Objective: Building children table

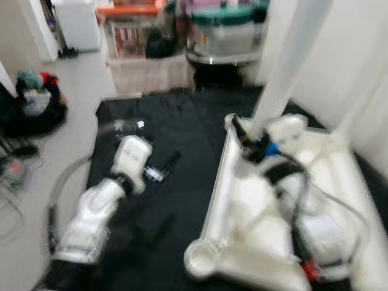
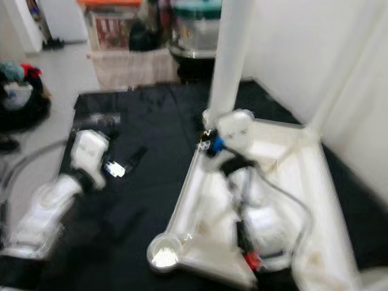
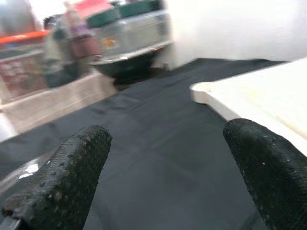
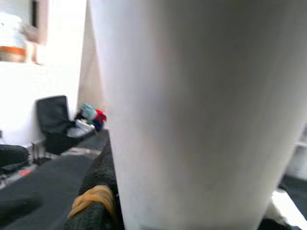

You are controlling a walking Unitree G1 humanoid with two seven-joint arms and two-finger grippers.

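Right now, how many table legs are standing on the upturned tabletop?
2. One white leg stands at the tabletop's far corner, with the right gripper at its base. A second leg stands at the right far corner, blurred. The near corner socket is empty.

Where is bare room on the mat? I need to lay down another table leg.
Free: black floor mat between the open left claw and the upturned white plastic tabletop, and toward the storage bins. Crowded: the tabletop corner where the right claw grips the upright white table leg.
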